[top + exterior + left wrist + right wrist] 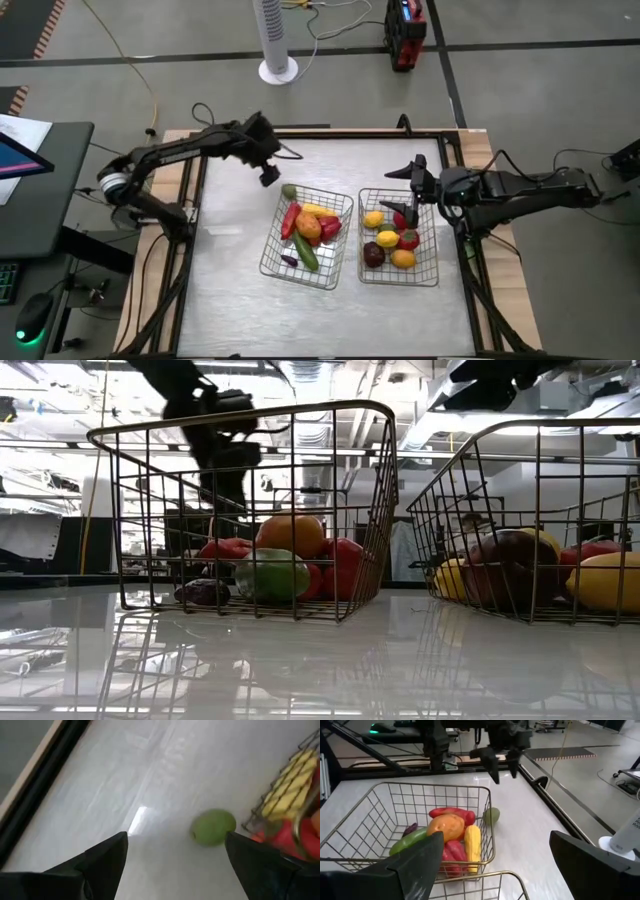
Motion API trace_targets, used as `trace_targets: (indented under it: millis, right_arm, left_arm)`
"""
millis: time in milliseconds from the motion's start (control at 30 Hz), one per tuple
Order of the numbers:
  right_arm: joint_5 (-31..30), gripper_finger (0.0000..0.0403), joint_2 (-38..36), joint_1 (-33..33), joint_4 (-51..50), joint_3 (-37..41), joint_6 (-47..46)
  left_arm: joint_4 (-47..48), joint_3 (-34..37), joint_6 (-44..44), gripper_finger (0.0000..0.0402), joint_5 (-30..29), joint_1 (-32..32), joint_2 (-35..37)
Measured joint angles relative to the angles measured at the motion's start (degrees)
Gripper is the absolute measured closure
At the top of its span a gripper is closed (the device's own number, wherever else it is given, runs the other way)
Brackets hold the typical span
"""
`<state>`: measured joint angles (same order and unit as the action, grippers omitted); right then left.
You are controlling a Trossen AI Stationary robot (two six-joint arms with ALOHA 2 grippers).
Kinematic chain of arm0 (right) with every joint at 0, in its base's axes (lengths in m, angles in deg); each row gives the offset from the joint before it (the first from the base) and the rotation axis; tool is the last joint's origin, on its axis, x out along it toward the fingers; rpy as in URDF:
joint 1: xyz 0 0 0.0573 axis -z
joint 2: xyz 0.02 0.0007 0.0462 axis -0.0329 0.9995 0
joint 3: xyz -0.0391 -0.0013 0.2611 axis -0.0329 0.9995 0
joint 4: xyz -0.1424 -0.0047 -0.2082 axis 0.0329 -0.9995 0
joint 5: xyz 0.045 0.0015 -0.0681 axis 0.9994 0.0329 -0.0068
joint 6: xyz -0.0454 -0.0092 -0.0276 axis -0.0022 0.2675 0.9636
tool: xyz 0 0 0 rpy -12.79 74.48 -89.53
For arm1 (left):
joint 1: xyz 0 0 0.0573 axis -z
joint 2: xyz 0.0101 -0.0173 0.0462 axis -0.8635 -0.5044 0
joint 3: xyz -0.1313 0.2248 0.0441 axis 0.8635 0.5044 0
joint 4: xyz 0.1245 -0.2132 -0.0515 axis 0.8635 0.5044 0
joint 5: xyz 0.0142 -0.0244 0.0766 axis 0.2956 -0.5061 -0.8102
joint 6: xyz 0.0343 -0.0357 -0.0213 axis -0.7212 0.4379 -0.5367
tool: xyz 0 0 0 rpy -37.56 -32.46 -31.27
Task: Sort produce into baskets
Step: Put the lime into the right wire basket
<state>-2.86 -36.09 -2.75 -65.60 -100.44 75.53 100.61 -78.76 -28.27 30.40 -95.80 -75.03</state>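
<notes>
We observe two wire-mesh baskets side by side near the centre of the table [230, 290]. The left basket [342, 212] holds a red pepper [290, 220], a yellow piece [313, 210], an orange piece [308, 228], a green cucumber [305, 253], a further red piece [329, 228] and a small dark purple piece [288, 261]. The right basket [432, 232] holds a lemon [373, 220], a second yellow piece [387, 239], a dark plum [373, 255], a red apple [408, 240], a yellow-orange piece [403, 259] and one more red piece [399, 220]. One green lime [289, 191] lies on the bare table, just outside the far corner of the left basket, close to its wire but not inside it. The left gripper [268, 176] hangs above the table just beside this lime, on the side away from the basket; in the left wrist view its two fingers [107, 862] stand wide apart with nothing between them, and the lime appears ahead of them, nearer the finger on the basket side. The right gripper [405, 205] sits over the far end of the right basket; its fingers [420, 860] are spread fully and hold nothing.
</notes>
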Motion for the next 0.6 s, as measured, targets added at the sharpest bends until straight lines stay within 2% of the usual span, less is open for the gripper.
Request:
trace_targets:
  millis: [233,333,467,600]
  right_arm:
    - [0.1,0.0014,0.5,0.7,0.4,0.0,1.9]
    - [0.3,0.0014,1.1,0.7,1.0,0.0,2.8]
    - [0.5,0.0014,2.0,0.7,2.2,0.0,4.0]
    - [0.5,0.0014,2.7,0.7,4.2,0.0,5.1]
  left_arm:
    - [-8.1,14.5,0.1,0.0079,3.4,0.6,11.6]
    - [-13.1,20.3,-1.0,0.0079,3.2,2.0,15.2]
    - [-18.0,25.8,-8.0,0.0079,1.1,4.0,16.9]
    - [-22.5,28.4,-15.7,0.0079,-1.4,5.9,16.9]
